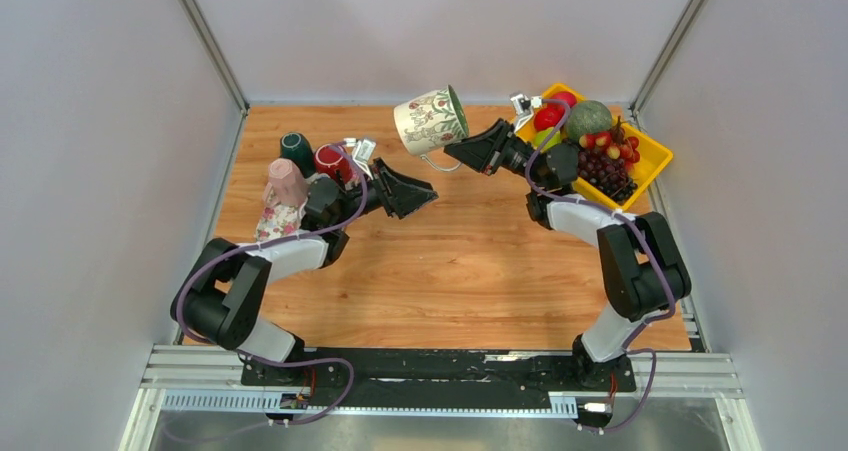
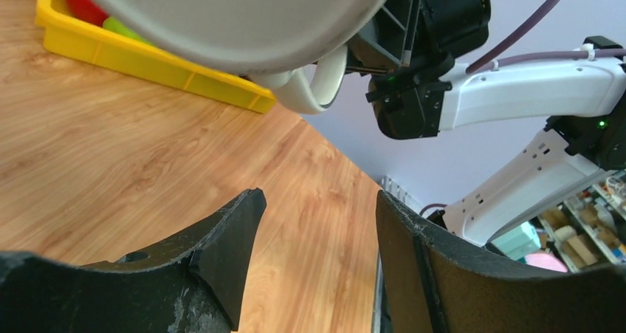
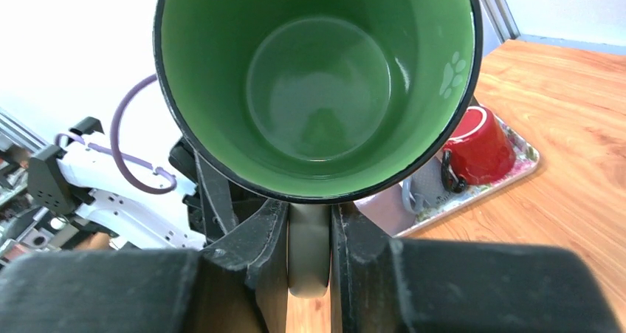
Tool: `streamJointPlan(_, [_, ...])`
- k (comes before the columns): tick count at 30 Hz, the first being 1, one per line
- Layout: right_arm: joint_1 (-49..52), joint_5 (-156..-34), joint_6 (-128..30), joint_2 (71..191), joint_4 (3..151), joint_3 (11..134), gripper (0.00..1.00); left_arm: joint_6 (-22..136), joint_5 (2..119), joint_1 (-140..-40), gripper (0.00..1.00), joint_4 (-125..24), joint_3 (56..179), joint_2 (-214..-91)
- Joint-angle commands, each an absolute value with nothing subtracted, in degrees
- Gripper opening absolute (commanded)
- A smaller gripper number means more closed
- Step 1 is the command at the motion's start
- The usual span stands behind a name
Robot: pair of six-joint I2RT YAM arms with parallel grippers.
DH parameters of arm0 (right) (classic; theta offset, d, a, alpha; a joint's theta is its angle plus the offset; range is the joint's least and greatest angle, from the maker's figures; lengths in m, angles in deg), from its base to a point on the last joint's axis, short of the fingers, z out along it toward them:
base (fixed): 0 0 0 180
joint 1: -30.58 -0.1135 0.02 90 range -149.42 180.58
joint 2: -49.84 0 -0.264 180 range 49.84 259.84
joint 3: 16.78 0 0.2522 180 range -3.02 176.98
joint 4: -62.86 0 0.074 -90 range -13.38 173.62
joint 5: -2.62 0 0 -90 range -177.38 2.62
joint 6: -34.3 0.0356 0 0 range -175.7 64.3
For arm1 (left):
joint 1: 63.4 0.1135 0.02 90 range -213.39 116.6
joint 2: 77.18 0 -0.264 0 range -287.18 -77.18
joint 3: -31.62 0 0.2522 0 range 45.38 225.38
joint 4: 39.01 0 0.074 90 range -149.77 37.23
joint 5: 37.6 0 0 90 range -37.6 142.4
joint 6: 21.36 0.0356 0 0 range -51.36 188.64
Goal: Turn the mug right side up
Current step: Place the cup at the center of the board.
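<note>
The right tool (image 1: pixel 455 149), seen from the top camera, is clamped on the handle (image 1: pixel 446 163) of the floral mug (image 1: pixel 430 119). It holds the mug in the air above the far middle of the worktop (image 1: pixel 450 271). The mug lies on its side, its green mouth facing the tool and its handle underneath. The right arm rises from its base, folds at the elbow and reaches forward and left, passing beside the yellow tray (image 1: pixel 655 151) of fruit (image 1: pixel 600 146). The left arm bends its elbow out to the left and stretches right, so the left tool (image 1: pixel 428 197) points towards the centre, near the mug but apart from it. Beside its wrist stand a pink mug (image 1: pixel 288 183), a red mug (image 1: pixel 332 161) and a dark green mug (image 1: pixel 296 149).

From the left wrist, the left tool (image 2: pixel 317 200) stands open with nothing between its fingers (image 2: pixel 236 222). The mug (image 2: pixel 243 15) hangs above and ahead, and its handle (image 2: pixel 317 89) runs into the right tool's black jaws.

From the right wrist, the right tool (image 3: pixel 308 222) pinches the handle (image 3: pixel 308 259) from both sides. The mug (image 3: pixel 317 89) shows its green inside straight to the camera. The red mug (image 3: pixel 483 145) stands upside down on a floral tray (image 3: pixel 528 159) beyond.
</note>
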State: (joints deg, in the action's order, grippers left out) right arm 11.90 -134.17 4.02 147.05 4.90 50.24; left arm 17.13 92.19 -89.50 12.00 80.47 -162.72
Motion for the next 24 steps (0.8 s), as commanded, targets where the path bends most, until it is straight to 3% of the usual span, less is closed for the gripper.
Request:
streamJointPlan(1, [12.63, -133.58, -6.97, 139.7, 11.74, 55.03, 0.0, 22.47, 96.25, -89.78, 0.68, 10.17, 83.79, -158.92])
streamJointPlan(8, [14.35, -132.02, -19.44, 134.79, 27.35, 56.78, 0.0, 29.49, 98.93, -89.51, 0.69, 2.29, 86.14, -156.19])
streamJointPlan(20, [15.78, -123.65, -39.31, 128.53, 46.82, 58.85, 0.0, 48.77, 97.82, -84.81, 0.71, -27.13, 91.64, -147.39])
streamJointPlan(24, [17.19, -122.01, -42.85, 126.98, 48.45, 58.06, 0.0, 53.39, 95.23, -83.6, 0.86, -35.22, 92.92, -144.7])
